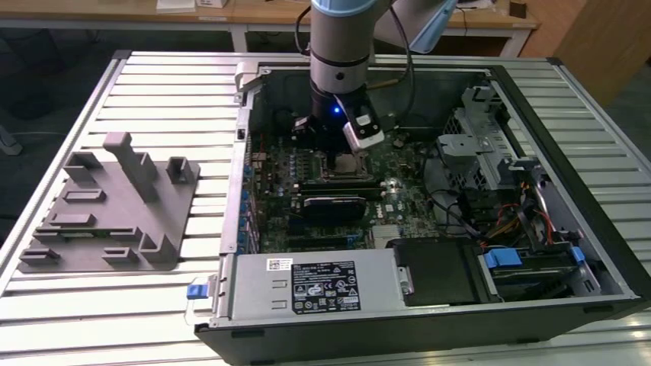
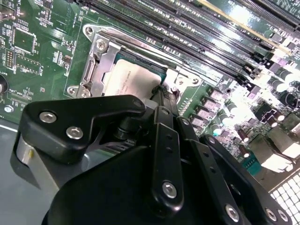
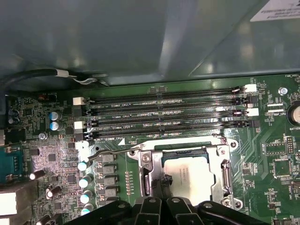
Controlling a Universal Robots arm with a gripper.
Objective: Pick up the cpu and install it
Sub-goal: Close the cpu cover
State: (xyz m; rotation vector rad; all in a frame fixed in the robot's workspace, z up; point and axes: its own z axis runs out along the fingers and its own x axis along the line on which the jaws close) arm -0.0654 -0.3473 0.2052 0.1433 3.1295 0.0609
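One black computer case (image 1: pixel 407 339) lies open on one ribbed metal table (image 1: pixel 152 76). Nearest the exterior camera, at six o'clock inside the case, sits one smooth grey metal box (image 1: pixel 305 286) with a white label.

At nine o'clock from the case, on the exterior view's left, rests one matte grey fixture (image 1: pixel 102 221), a flat slab with blocky upright posts.

Farther in lies one green circuit board (image 1: pixel 305 179), crowded with small parts. Near its middle, one robot arm (image 1: pixel 341 69), a smooth silver-grey cylinder, comes straight down.

One black gripper (image 2: pixel 161 91) (image 3: pixel 161 183), built of angular links with round silver screw heads, hangs just over the socket. The claw is clenched shut on nothing.

The one cpu (image 2: pixel 133 77) (image 3: pixel 192 176), a flat square with a dull silver top, sits inside one shiny metal socket frame (image 2: pixel 101 61) (image 3: pixel 226 176). The gripper's tip is at the cpu's edge, and contact cannot be told. One thin wire lever (image 3: pixel 108 152) juts from the frame.

Just beyond the socket run four long, narrow black memory slots (image 3: pixel 164 112), side by side.

Farthest, at twelve o'clock, stand pale wooden desks (image 1: pixel 264 11).
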